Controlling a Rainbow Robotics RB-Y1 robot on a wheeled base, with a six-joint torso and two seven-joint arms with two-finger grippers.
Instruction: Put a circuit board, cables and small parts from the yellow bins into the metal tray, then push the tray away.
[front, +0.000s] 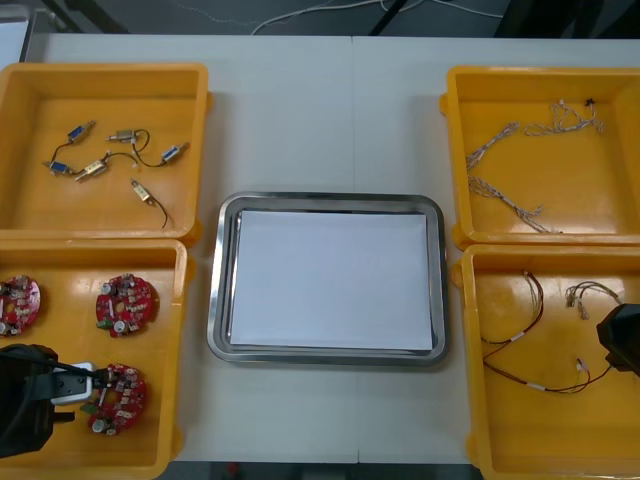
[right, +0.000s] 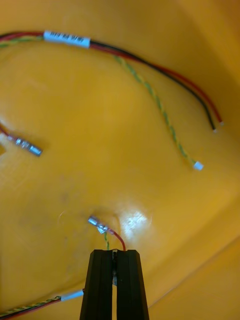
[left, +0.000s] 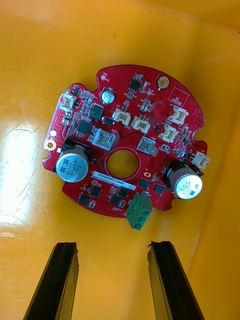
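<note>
Counted four bins (front: 100, 68) on the tabletop (front: 330, 120), two at each side, with one tray (front: 330, 199) between them, white inside. Counted three boards (front: 126, 303) in the near left bin: two side by side, and a third board (front: 115, 398) nearer, flat on the bin floor. Found the left jaws released just beside that third board (left: 125, 125), spread apart, short of its edge and gripping nothing. Made out about six small parts (front: 122, 135) scattered in the far left bin, some trailing thin dark leads. Spotted a few pale twisted cables (front: 505, 195) tangled in the far right bin; could not count them for certain. Picked out two or three red and black cables (front: 520, 335) looped in the near right bin. Caught the right jaws low at that bin's right side, clenched on the metal end of a thin cable (right: 120, 241). Noted the bin walls standing between each pair of jaws and the tray.
</note>
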